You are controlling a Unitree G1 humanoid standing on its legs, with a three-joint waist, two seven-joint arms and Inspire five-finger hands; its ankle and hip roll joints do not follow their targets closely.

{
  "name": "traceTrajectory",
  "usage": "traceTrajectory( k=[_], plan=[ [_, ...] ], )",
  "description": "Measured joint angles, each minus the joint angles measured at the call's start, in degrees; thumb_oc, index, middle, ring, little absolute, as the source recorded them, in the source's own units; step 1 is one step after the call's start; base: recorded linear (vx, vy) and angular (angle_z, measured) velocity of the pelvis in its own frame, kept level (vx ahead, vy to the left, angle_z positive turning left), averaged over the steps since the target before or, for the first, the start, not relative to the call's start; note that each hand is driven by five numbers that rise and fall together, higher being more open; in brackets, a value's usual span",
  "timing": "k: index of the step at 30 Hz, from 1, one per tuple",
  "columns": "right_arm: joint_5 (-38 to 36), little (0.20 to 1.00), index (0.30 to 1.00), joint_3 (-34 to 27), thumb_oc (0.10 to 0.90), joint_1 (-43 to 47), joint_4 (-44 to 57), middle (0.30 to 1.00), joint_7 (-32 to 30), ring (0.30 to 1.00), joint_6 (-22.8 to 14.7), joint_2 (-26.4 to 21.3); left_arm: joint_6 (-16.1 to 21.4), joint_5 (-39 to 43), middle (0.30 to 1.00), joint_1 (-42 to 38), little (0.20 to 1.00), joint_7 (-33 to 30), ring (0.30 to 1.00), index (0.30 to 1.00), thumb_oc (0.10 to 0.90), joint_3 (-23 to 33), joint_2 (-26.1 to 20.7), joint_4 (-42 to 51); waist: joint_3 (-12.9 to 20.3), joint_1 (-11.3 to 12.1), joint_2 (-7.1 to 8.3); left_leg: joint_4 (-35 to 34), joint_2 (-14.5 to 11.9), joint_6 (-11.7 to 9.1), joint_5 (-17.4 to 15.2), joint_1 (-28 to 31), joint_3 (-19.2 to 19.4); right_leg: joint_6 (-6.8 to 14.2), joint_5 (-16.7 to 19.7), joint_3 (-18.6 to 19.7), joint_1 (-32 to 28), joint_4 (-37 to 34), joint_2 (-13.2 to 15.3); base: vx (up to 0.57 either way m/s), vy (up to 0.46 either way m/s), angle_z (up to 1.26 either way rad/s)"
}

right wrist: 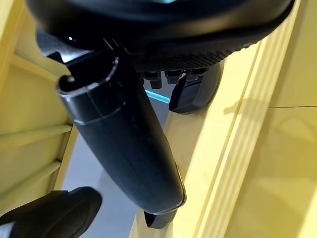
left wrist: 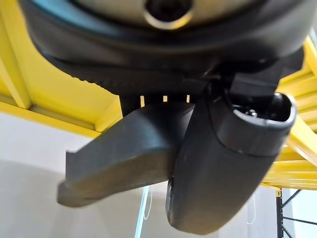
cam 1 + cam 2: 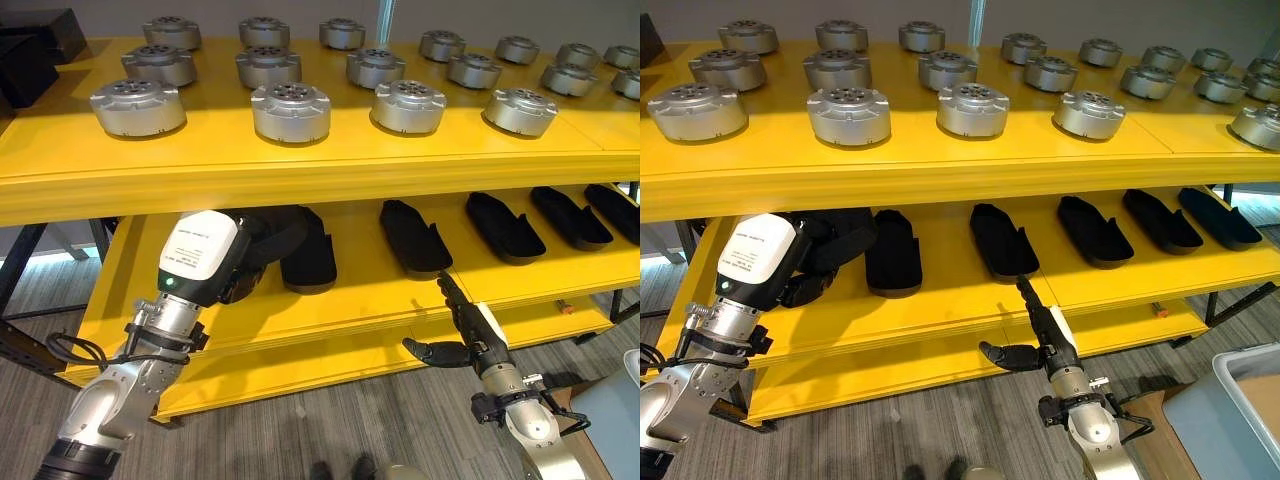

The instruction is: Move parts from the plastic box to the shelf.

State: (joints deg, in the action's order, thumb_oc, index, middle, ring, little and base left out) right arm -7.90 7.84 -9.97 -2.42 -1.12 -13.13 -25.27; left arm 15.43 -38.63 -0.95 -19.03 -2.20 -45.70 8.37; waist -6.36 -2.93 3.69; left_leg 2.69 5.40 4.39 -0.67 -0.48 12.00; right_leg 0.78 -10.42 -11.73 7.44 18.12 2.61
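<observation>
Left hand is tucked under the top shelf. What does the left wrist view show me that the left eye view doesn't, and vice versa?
Left wrist view: close up, the left hand has its thumb against the black part it holds, below the shelf's underside.
Left eye view: silver round parts on the top level, a row of black parts on the middle level, and the open right hand at that level's front edge.
Both: the left hand, its part and the yellow shelf.

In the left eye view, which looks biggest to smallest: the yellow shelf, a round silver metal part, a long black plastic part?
1. Yellow shelf.
2 and 3. Front round silver metal part and long black plastic part look alike; differing distance leaves it unsure.
</observation>
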Motion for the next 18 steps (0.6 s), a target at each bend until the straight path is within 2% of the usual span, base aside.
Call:
traceTrajectory(
  k=[3,6,8,9,10,11,12,13,14,15,16,17,18],
  plan=[
    [0.0,1.0,1.0,0.0,0.9,0.1,0.0,1.0,0.18,1.0,0.0,-0.01,0.0,-0.13,0.3,0.29,0.3,1.1,0.3,0.3,0.4,-0.23,0.07,0.01,0.11,-0.15,0.19,0.14,0.36,-0.04,0.17,1.0,-1.97,-0.92,1.34,-0.54,-1.33,-0.3,-0.01,-0.06,-0.069,0.32],
    [-0.02,1.0,1.0,0.03,0.9,1.01,-0.02,1.0,0.3,1.0,0.01,-0.16,-0.01,-0.4,0.3,0.37,0.3,1.1,0.3,0.3,0.4,-0.38,0.14,0.07,0.16,0.19,0.33,1.84,0.22,-0.56,0.24,0.33,-3.46,-2.23,0.9,-1.65,-1.8,0.47,-0.13,-0.15,-0.058,0.32],
    [-0.07,1.0,1.0,0.12,0.9,2.44,0.0,1.0,0.27,1.0,-0.02,-0.92,-0.01,-0.38,0.3,-0.31,0.3,1.09,0.3,0.3,0.4,-0.79,0.11,0.08,0.11,-0.1,1.25,7.12,0.72,-2.31,1.23,-3.29,-4.39,-5.04,1.44,-2.86,-1.09,0.75,1.27,-0.15,0.008,0.34],
    [-0.07,1.0,1.0,0.26,0.9,3.23,-0.09,1.0,0.25,1.0,0.0,-1.38,-0.01,-0.34,0.3,-0.7,0.3,1.09,0.3,0.3,0.4,-1.01,0.09,0.15,-0.08,0.03,2.01,9.55,0.77,-3.5,0.74,-4.6,-4.59,-5.6,1.81,-3.16,-0.8,0.53,2.34,-0.07,0.058,0.24],
    [-0.07,1.0,1.0,0.42,0.9,4.46,0.07,1.0,0.23,1.0,-0.18,-1.54,0.23,-0.3,0.3,-0.72,0.3,1.07,0.3,0.3,0.4,-1.1,-0.07,0.35,-0.26,0.06,2.72,20.13,-2.86,-3.87,-3.24,-7.4,-5.24,-5.78,2.45,-3.39,-1.4,-0.69,1.85,-0.01,0.084,0.1],
    [-0.07,1.0,1.0,0.36,0.9,4.8,0.06,1.0,0.08,1.0,-0.41,-1.59,0.57,-0.26,0.3,-0.74,0.3,0.99,0.3,0.3,0.4,-1.1,0.01,0.41,-0.26,-0.13,2.52,20.94,-6.48,-4.43,-4.38,-6.81,-7.03,-5.3,2.31,-3.1,-1.75,-1.17,1.15,0.02,0.116,0.04],
    [-0.07,1.0,1.0,0.36,0.9,5.07,-0.08,1.0,-0.01,1.0,-0.4,-1.58,0.91,-0.23,0.3,-0.78,0.3,0.92,0.3,0.3,0.4,-1.08,0.0,0.4,-0.3,-0.21,2.47,20.89,-8.48,-5.07,-4.66,-6.17,-8.16,-5.22,2.31,-3.09,-1.82,-1.15,0.79,0.05,0.126,-0.05],
    [-0.06,1.0,1.0,0.31,0.9,5.37,-0.18,1.0,-0.3,1.0,-0.38,-1.23,1.63,-0.18,0.3,-0.78,0.3,0.9,0.3,0.3,0.4,-0.86,0.02,0.4,-0.42,-0.35,2.84,18.65,-13.7,-6.38,-4.71,-4.79,-11.14,-4.64,2.36,-3.1,-1.76,-1.07,0.28,0.06,0.151,-0.08],
    [-0.07,1.0,1.0,0.15,0.9,5.35,-0.22,1.0,-0.53,1.0,-0.41,-0.78,1.92,0.16,0.3,-0.74,0.3,0.89,0.3,0.3,0.4,-0.81,0.08,0.4,-0.45,-0.55,2.86,15.63,-17.0,-7.32,-4.09,-3.74,-12.34,-4.3,2.37,-3.05,-1.7,-1.08,-0.31,0.05,0.084,-0.11],
    [-0.08,1.0,1.0,0.09,0.9,5.37,-0.28,1.0,-0.78,1.0,-0.43,-0.64,2.11,0.2,0.3,-0.74,0.3,0.87,0.3,0.3,0.4,-0.81,0.19,0.47,-0.58,-0.85,2.68,12.22,-19.96,-8.74,-3.25,-2.42,-13.18,-4.81,2.16,-2.79,-1.48,-0.8,-0.88,0.06,0.165,-0.08],
    [-0.08,1.0,1.0,-0.07,0.9,5.34,-0.32,1.0,-0.9,1.0,-0.4,-0.72,2.27,0.2,0.3,-0.71,0.3,0.87,0.3,0.3,0.4,-0.83,0.77,0.45,-0.53,-1.31,2.09,10.28,-22.27,-10.11,-2.34,-2.16,-14.45,-4.24,2.14,-2.75,-1.01,-0.54,-1.23,0.08,0.242,-0.17],
    [-0.08,1.0,1.0,-0.56,0.9,5.31,-0.35,1.0,-0.97,1.0,-0.38,-0.99,2.36,0.21,0.3,-0.8,0.3,0.84,0.3,0.3,0.4,-0.84,2.17,0.4,-0.67,-1.64,0.73,6.39,-25.21,-11.95,-1.06,-1.67,-16.27,-3.5,2.2,-2.5,0.42,0.59,-1.52,0.08,0.252,-0.14],
    [-0.08,1.0,1.0,-0.98,0.9,5.22,-0.33,1.0,-0.97,1.0,-0.38,-1.24,2.47,0.21,0.3,-0.86,0.3,0.84,0.3,0.3,0.4,-0.91,2.4,0.47,-1.03,-2.2,-0.07,4.41,-26.44,-12.4,-0.78,-1.18,-15.6,-3.55,2.18,-2.93,0.65,1.07,-1.67,0.05,0.199,-0.01]
  ],
)
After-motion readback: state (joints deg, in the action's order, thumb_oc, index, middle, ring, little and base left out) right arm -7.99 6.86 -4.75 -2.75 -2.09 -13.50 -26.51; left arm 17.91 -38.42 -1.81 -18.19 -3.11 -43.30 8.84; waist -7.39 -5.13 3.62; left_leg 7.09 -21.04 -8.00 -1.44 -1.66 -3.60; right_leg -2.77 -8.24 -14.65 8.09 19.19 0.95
